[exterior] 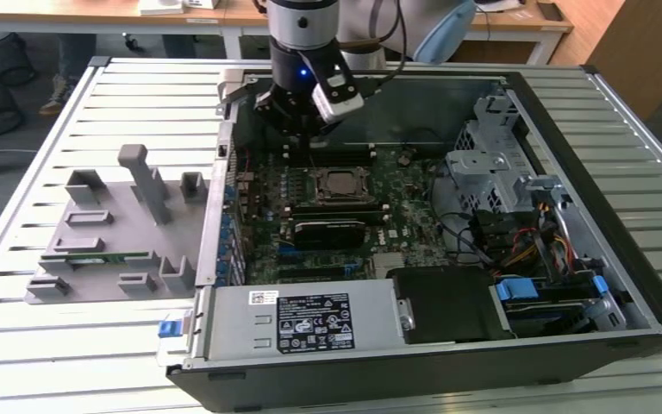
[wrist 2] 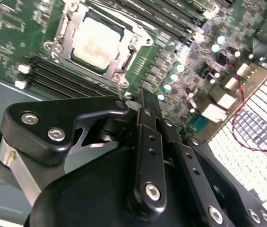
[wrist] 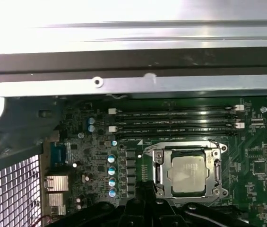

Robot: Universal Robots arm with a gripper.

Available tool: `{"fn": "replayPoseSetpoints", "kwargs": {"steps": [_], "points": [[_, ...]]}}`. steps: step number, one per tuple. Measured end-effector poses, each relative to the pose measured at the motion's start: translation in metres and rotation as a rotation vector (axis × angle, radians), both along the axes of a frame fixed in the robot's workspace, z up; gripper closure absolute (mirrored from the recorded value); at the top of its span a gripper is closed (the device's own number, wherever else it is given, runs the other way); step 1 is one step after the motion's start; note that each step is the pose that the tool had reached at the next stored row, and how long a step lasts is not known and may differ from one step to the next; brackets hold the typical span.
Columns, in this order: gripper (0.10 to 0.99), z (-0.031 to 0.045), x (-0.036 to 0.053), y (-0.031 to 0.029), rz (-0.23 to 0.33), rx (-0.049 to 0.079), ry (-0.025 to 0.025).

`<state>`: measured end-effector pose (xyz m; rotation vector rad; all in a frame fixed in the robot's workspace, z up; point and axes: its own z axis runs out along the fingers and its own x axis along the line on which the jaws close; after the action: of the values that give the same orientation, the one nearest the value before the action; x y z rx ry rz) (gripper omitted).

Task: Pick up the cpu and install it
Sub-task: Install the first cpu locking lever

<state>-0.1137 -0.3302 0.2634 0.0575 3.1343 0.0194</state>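
The cpu [exterior: 337, 184] is a small square chip with a silver top, lying flat inside the silver socket frame [wrist: 158, 163] on the green motherboard [exterior: 406, 172] of the open computer case. In both wrist views the cpu [wrist 2: 95, 45] [wrist: 188, 175] sits seated within the metal bracket. My gripper [exterior: 308, 134] hangs above the board, just behind the socket toward the case's rear wall. Its black fingers [wrist 2: 146, 124] are pressed together with nothing between them, and the gripper tip [wrist: 142, 190] is a short way off the socket's corner.
Memory slots [wrist: 176, 120] run beside the socket. A grey fixture tray [exterior: 113, 233] with a green memory stick [exterior: 96, 257] lies at the exterior view's left. The power supply [exterior: 308, 319], drive cage [exterior: 486, 164] and cables [exterior: 515, 241] crowd the case.
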Motion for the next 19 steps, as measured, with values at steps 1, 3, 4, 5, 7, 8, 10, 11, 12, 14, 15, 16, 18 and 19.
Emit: {"fn": "replayPoseSetpoints", "kwargs": {"steps": [1,3,4,5,7,8,10,11,12,14,15,16,18,19], "points": [[0.980,-0.0002,-0.0023,0.0000,0.001,0.000,0.0000],[0.980,-0.0009,-0.0058,0.0001,0.004,0.000,-0.0001],[0.980,-0.0013,-0.0068,0.0005,0.007,0.000,-0.0002],[0.980,-0.0015,-0.0075,0.0010,0.010,0.000,0.0000],[0.980,-0.0020,-0.0081,0.0031,0.016,0.001,0.0001],[0.980,-0.0023,-0.0083,0.0042,0.018,0.001,0.0001],[0.980,-0.0029,-0.0086,0.0070,0.022,0.002,0.0001],[0.980,-0.0034,-0.0088,0.0087,0.024,0.003,0.0000],[0.980,-0.0039,-0.0091,0.0106,0.026,0.003,-0.0001],[0.980,-0.0046,-0.0100,0.0143,0.028,0.003,0.0000],[0.980,-0.0055,-0.0110,0.0182,0.032,0.003,0.0001],[0.980,-0.0064,-0.0113,0.0214,0.036,0.003,0.0000],[0.980,-0.0068,-0.0113,0.0236,0.042,0.003,0.0000],[0.980,-0.0068,-0.0107,0.0240,0.045,0.003,-0.0001]]}}
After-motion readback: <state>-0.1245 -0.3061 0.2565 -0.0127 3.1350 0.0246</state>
